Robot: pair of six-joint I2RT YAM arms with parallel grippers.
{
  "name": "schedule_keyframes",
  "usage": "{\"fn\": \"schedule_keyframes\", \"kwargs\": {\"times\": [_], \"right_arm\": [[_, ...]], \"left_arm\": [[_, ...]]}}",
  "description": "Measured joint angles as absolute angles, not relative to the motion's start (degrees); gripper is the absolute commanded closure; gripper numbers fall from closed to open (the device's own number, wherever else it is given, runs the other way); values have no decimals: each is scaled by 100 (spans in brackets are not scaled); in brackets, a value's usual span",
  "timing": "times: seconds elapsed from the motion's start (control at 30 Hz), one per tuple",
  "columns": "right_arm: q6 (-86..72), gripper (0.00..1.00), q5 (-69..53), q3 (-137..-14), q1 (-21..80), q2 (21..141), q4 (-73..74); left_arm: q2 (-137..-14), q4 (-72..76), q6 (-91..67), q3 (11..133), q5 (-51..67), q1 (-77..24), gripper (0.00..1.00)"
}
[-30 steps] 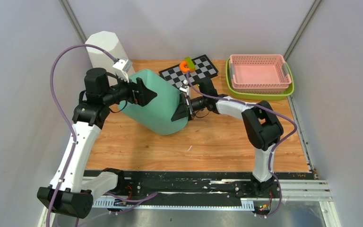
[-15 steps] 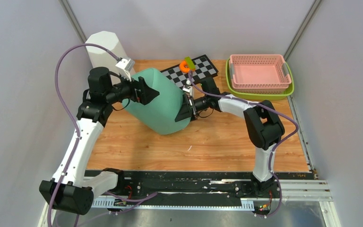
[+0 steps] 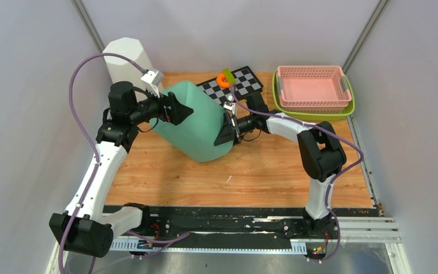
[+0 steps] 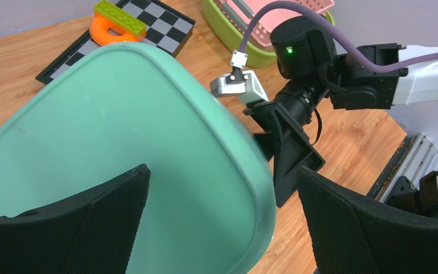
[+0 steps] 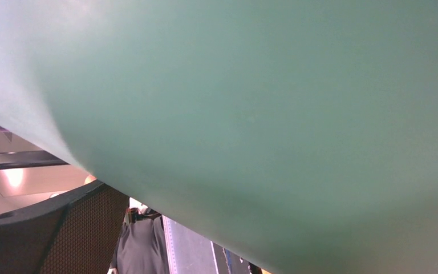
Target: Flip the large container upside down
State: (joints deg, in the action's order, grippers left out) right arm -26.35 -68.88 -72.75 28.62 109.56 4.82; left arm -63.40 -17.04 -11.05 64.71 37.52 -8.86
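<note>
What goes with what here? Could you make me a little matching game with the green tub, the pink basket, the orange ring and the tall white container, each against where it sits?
Things
1. green tub
2. pink basket
3. orange ring
4. white container

Places
A. on the checkerboard
B. standing upright in the far left corner
C. tilted between the left gripper and the right gripper
D. nested in the lime tray

Pairs: 1-C, 2-D, 3-A, 4-B

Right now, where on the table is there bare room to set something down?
Bare wood: the near strip of table between green container and black rail, and right of the right arm. Crowded at back: white canister, checkerboard, pink basket.
</note>
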Motion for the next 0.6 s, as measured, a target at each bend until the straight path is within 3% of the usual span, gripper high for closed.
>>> {"fn": "schedule_keyframes", "kwargs": {"times": [0.6], "right_arm": [[-3649, 0, -7054, -6687, 2661, 10844, -969]], "left_arm": [[-6270, -1435, -1140, 6180, 3684, -886, 0]]}}
